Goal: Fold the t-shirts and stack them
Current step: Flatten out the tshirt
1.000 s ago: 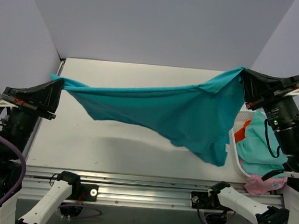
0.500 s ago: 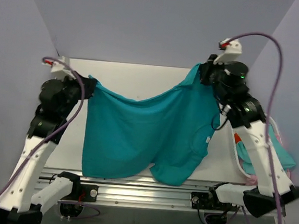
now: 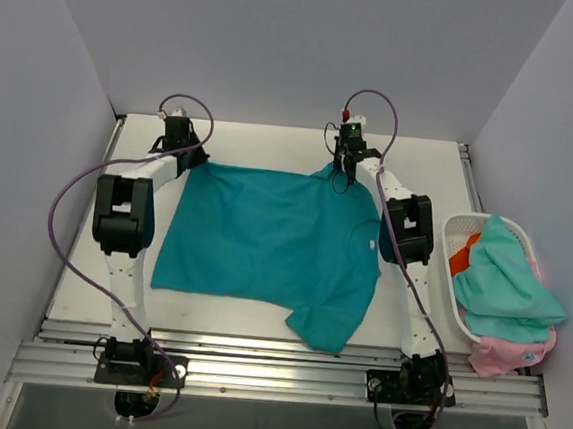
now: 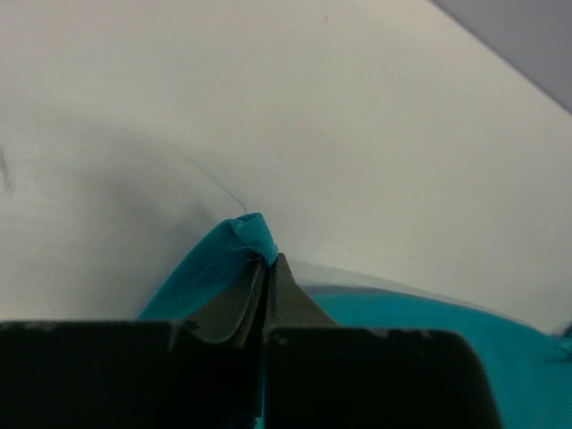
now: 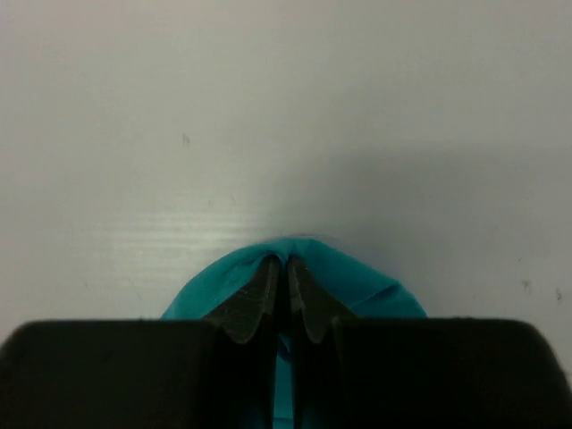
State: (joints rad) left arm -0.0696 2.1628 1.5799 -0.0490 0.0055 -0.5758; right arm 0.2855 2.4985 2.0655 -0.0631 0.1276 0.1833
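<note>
The shirt [image 3: 264, 243] is soft matt teal cloth. My fingers [image 5: 255, 306] are matt black. The table [image 3: 272, 145] looks smooth, dull white; the basket [image 3: 450, 251], white plastic lattice.

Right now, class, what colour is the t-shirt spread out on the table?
The t-shirt is plain deep teal; the top external view shows it best.

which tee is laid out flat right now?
The deep teal t-shirt, spread on the table, its far corners pinched by the left gripper and right gripper. The pale aqua shirt, orange-red shirt and pink shirt lie heaped in the white basket.
</note>
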